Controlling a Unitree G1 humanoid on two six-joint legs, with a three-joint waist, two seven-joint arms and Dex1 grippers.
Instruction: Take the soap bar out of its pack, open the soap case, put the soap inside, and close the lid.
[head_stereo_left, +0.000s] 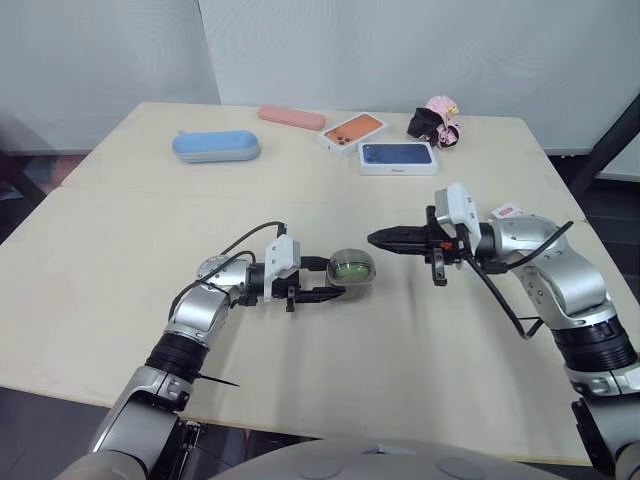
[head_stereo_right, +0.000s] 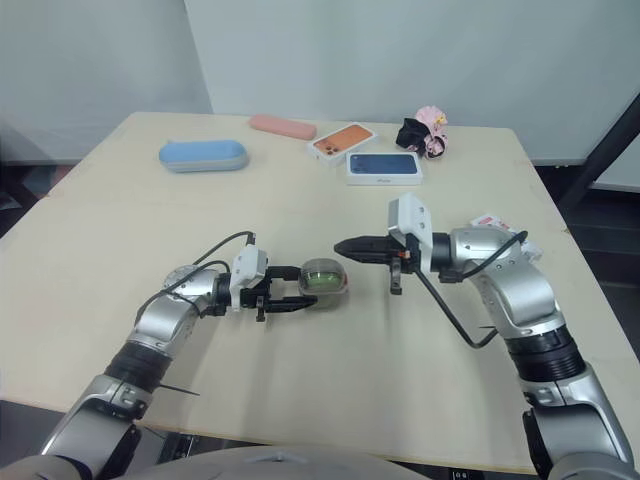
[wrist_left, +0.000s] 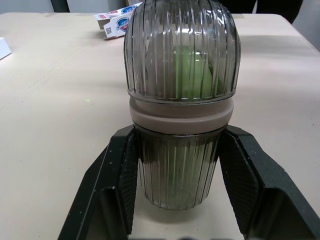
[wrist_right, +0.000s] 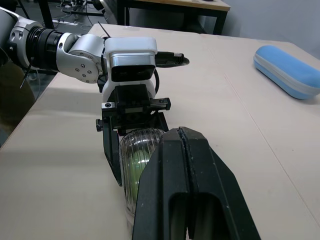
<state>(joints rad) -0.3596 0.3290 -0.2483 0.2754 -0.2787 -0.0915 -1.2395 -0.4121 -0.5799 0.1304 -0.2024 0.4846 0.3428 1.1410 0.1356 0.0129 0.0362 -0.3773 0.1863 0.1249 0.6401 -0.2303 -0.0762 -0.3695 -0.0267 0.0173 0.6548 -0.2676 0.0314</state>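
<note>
Beige laminate table (head_stereo_left: 120, 280), matte, with a seam running across it past the arms. Nearest to the robot, the left gripper (head_stereo_left: 328, 279) is clamped on the soap case (head_stereo_left: 350, 268), one finger on each side of its lower half. The case is upright: smoky ribbed clear plastic, two halves joined at a tan band, lid on. The green soap bar (wrist_left: 192, 75) sits inside, visible through the upper half.

The right gripper (head_stereo_left: 378, 238) has its fingers pressed together with nothing between them. It points at the case from the robot's right, near it but not touching.

The soap pack (head_stereo_left: 507, 211), a white carton with red and blue print, lies behind the right forearm near the table's right edge, well apart from the case.

Far side of the table, from the robot's left: blue oval pouch (head_stereo_left: 216, 146), pink slim case (head_stereo_left: 291, 117), orange phone box (head_stereo_left: 352, 131), and blue phone box (head_stereo_left: 397, 157) just beside it. Then comes a pink and black bundle (head_stereo_left: 437, 122); cannot tell what it is.

Behind the table stands a plain pale wall (head_stereo_left: 400, 50). A dark slanted post (head_stereo_left: 610, 130) shows at far right.
</note>
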